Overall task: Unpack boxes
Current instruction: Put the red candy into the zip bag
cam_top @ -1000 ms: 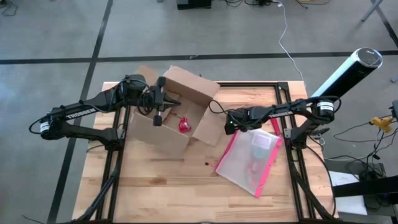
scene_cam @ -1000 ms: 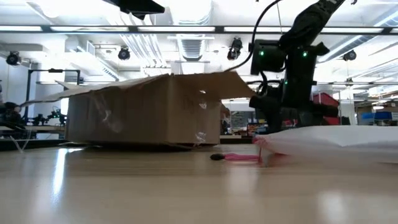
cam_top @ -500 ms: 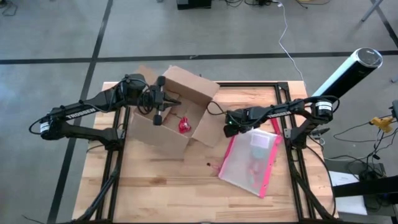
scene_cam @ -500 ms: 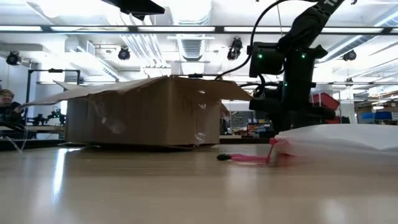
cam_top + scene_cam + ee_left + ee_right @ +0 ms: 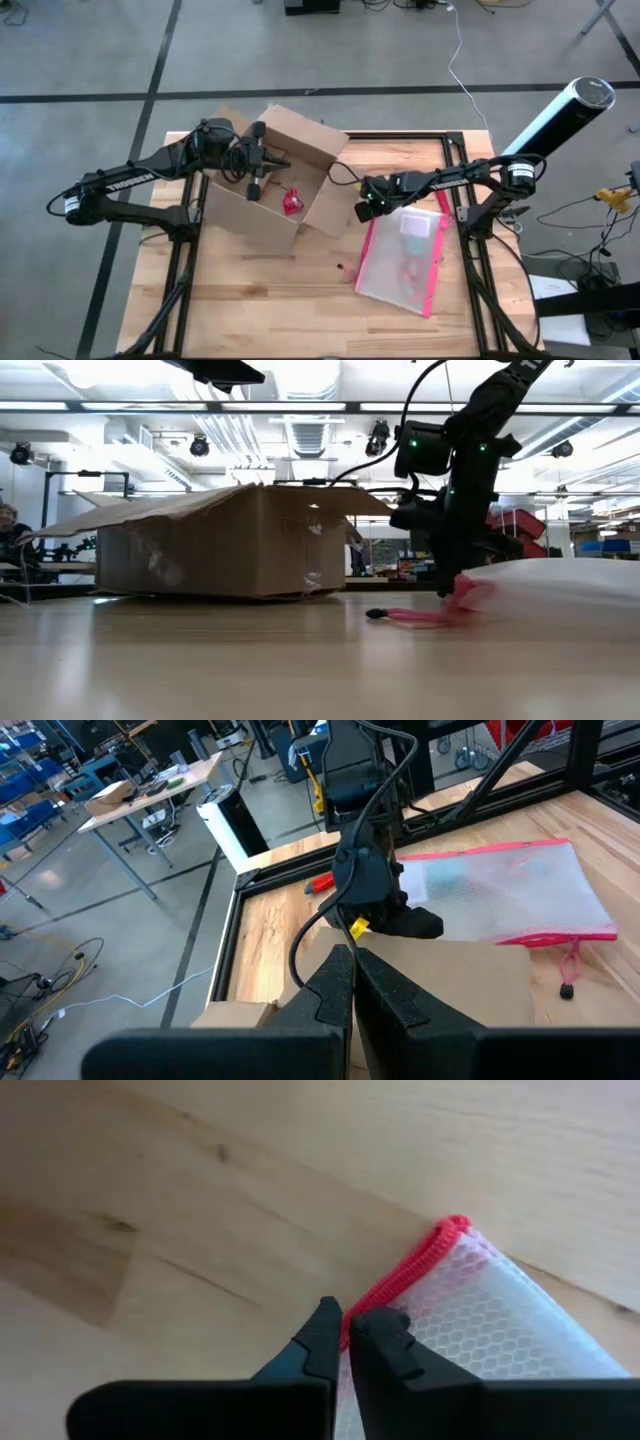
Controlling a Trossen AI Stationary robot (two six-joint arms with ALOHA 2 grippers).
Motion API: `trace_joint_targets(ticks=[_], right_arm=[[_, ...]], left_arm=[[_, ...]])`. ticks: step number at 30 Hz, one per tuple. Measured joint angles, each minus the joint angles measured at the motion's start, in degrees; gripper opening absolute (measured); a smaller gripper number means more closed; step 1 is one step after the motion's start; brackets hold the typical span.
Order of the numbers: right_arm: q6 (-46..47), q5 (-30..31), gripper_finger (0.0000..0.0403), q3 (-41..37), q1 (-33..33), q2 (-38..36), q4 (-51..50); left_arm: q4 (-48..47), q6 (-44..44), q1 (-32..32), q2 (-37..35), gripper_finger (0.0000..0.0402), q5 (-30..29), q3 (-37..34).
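Right end effector (image 5: 345, 1342) pinches your pouch's (image 5: 402, 262) corner, already on the tabletop (image 5: 260, 300); red item (image 5: 291, 203) remains in box (image 5: 262, 180).

Open cardboard box (image 5: 268, 190) occupies the counter's (image 5: 250, 300) far-left portion, outspread flaps allowing overhead access. Left gripper (image 5: 256, 172) hangs over its opening. Zip pouch (image 5: 405, 260) blocks the right side; right gripper (image 5: 364, 208) apparently clamps its corner. Near edge unobstructed.

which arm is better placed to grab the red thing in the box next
Left, probably. The left gripper hangs shut over the open box, right beside the red item. The right gripper is outside, pinching the pouch edge.
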Motion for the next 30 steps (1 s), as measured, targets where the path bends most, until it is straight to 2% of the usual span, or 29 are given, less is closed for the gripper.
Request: trace_joint_targets(ticks=[5,12,16,19,22,30], right_arm=[[0.55,-0.35,0.0001,0.02,0.0,-2.63,1.27],[0.9,-0.24,0.0004,0.02,0.0,-8.17,2.05],[0.67,-0.89,0.0015,0.02,0.3,-12.33,1.71],[-0.43,-2.39,0.0046,0.02,1.9,-14.96,-0.25],[-1.21,-2.08,0.0094,0.02,4.15,-16.63,-2.1],[1.7,4.69,0.0237,0.02,5.76,-14.3,-4.36]], left_arm=[[-1.16,1.11,0.17,-0.01,0.0,0.12,0.0],[-8.9,4.85,2.34,2.54,0.0,0.57,-0.42],[-8.63,4.77,2.88,4.65,0.0,3.76,-0.42],[-8.14,4.76,2.86,5.9,0.0,4.58,-0.42],[-8.0,4.79,2.89,6.87,0.0,4.56,-0.42],[-7.16,4.96,2.9,8.28,0.0,4.96,-0.42]])
